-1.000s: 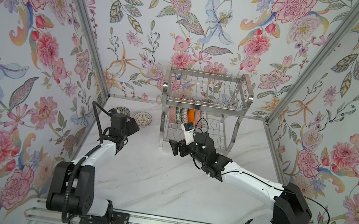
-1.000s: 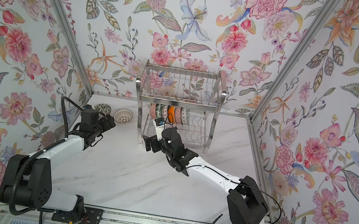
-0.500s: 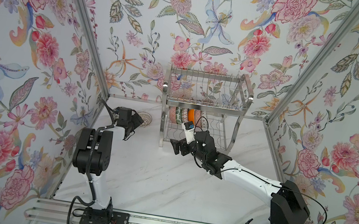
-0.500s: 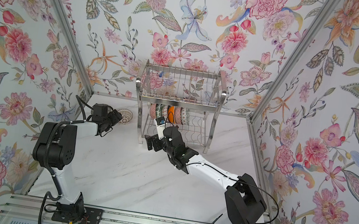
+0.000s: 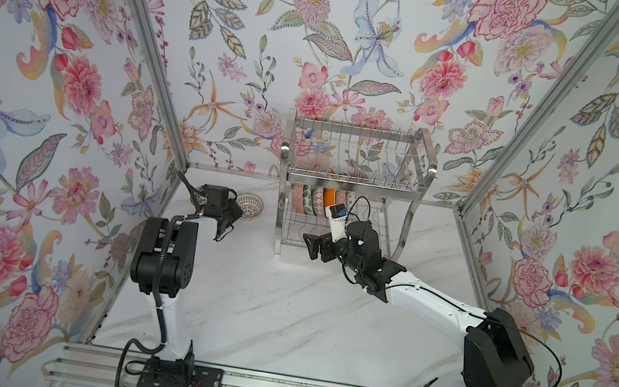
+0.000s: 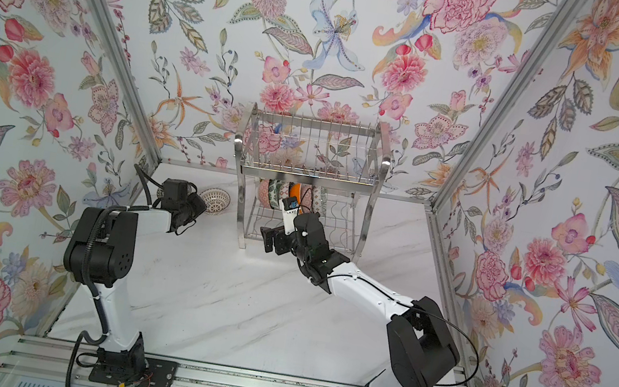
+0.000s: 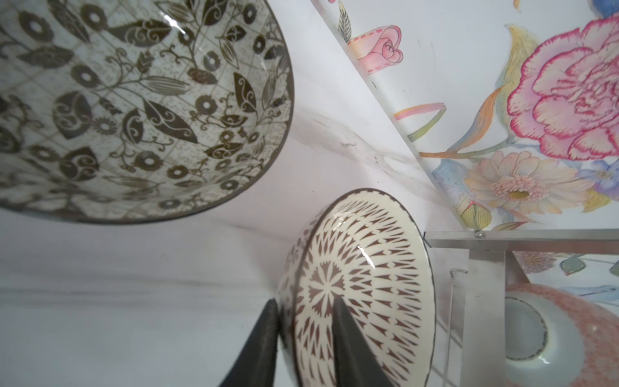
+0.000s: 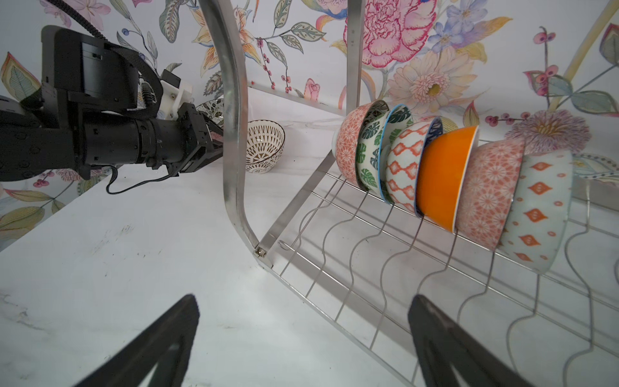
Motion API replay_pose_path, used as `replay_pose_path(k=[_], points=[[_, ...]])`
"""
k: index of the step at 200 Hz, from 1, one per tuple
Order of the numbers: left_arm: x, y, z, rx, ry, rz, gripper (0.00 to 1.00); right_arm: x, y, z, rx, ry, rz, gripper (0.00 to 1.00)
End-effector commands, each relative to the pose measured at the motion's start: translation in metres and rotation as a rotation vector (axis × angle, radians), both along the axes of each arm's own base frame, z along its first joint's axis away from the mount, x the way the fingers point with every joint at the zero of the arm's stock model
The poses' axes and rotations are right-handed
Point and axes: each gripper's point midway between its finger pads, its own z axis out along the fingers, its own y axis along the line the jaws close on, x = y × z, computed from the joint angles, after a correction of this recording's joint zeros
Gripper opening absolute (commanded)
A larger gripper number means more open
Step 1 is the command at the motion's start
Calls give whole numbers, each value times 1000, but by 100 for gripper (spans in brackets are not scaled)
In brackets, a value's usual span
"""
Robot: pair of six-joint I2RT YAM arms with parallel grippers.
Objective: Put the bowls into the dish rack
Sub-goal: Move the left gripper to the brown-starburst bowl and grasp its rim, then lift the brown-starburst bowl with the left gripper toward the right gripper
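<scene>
1. The brown bowl (image 7: 361,284) is cream with a dark brown lattice of small triangles and a dark rim. It sits on the surface just left of the rack (image 5: 351,186), near the back wall.
2. The left gripper (image 7: 303,301) pinches this bowl's wall, one finger inside and one outside.
3. A floral bowl (image 7: 134,110), with black leaves and blossoms on white, sits near it on the side away from the rack.
4. Six bowls (image 8: 442,174) stand on edge in a close row on the rack's lower tier, at its left end. In order they are pink lattice, green leaves, orange diamonds, plain orange, pink stars and pale with orange diamonds.
5. The rack is shiny wire with two tiers, wavy dividers and curved side frames.
6. The right gripper (image 8: 303,298) is spread wide and empty in front of the lower tier.
7. The surface (image 5: 261,300) is white with grey marble veins.
8. Walls (image 5: 51,35) on three sides carry large pink, orange and blue flowers.
</scene>
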Motion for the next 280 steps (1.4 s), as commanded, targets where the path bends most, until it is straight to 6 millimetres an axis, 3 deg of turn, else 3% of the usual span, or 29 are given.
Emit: replay_pose_path(k=[1,17,37,85,169,196,239,280], points=[[-6,2,-10,14,23,-13,15,2,-1,-8,23,30,-9,99],[-8,2,-7,25,18,-20,4,2,-2,-8,28,39,-16,99],[-11,3,1,41,7,-28,0,0,-4,-6,34,41,-20,99],[-32,6,20,90,11,-43,0,-7,-5,2,33,36,-26,99],[-94,9,86,213,2,-106,0,-34,-3,17,22,9,-19,99],[-119,6,91,232,25,-143,0,-44,-7,21,18,2,-23,99],[-164,-5,79,265,84,-197,0,-57,-18,19,-28,12,-43,99],[-194,-54,67,340,119,-349,0,-67,-34,9,-78,18,-76,99]])
